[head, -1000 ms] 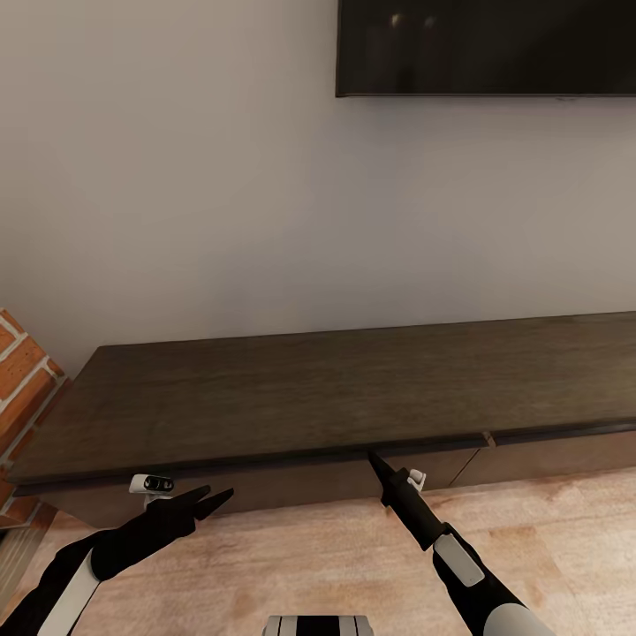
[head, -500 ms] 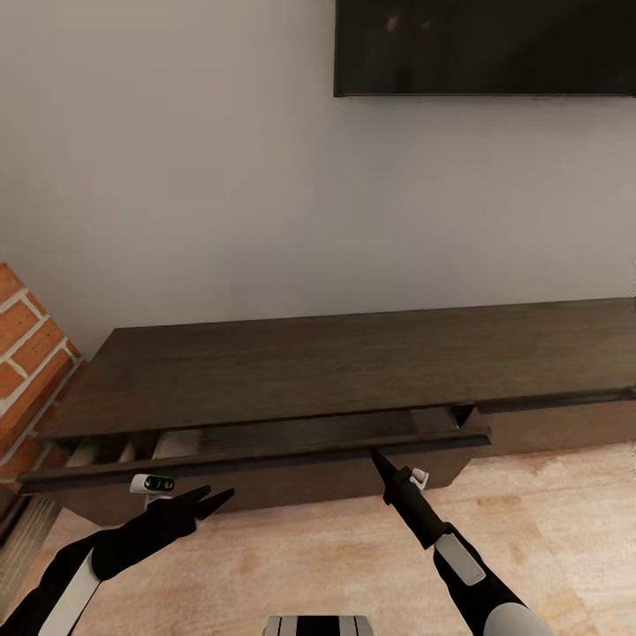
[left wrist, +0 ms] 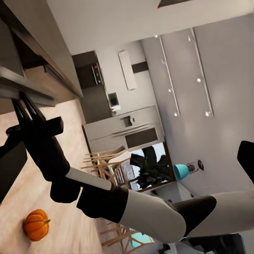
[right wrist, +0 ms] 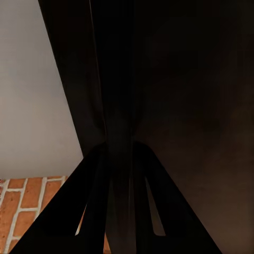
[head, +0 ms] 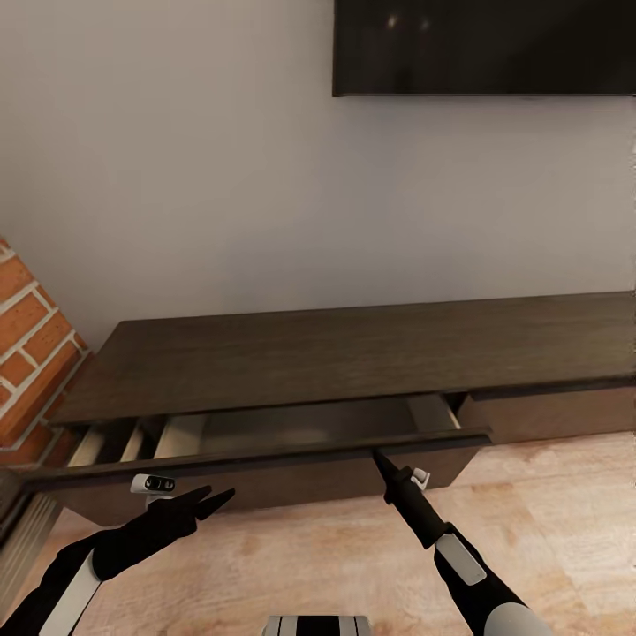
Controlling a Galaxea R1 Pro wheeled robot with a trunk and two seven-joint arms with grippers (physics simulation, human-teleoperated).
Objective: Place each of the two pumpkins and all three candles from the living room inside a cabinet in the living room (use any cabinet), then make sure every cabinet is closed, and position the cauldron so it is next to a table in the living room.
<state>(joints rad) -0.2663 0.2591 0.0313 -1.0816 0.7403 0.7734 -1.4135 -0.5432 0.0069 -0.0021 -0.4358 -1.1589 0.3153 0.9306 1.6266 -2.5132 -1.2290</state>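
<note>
The low dark cabinet [head: 353, 371] stands against the wall, its left drawer [head: 265, 455] pulled partly out and seemingly empty. A pumpkin [left wrist: 36, 224] lies on the floor, so stowing looks barely begun. The right end effector [head: 382, 463], arm outstretched, pinches the drawer's top edge. The left end effector [head: 212, 502] hovers spread near the drawer front.

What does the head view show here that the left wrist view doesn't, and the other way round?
Head view alone: the left gripper hanging open over the floor, the screen on the wall, and the brick column.

Left wrist view alone: a pumpkin on the wooden floor, and kitchen units beyond.

Both: the right gripper at the top edge of the cabinet drawer front, which stands pulled out.
</note>
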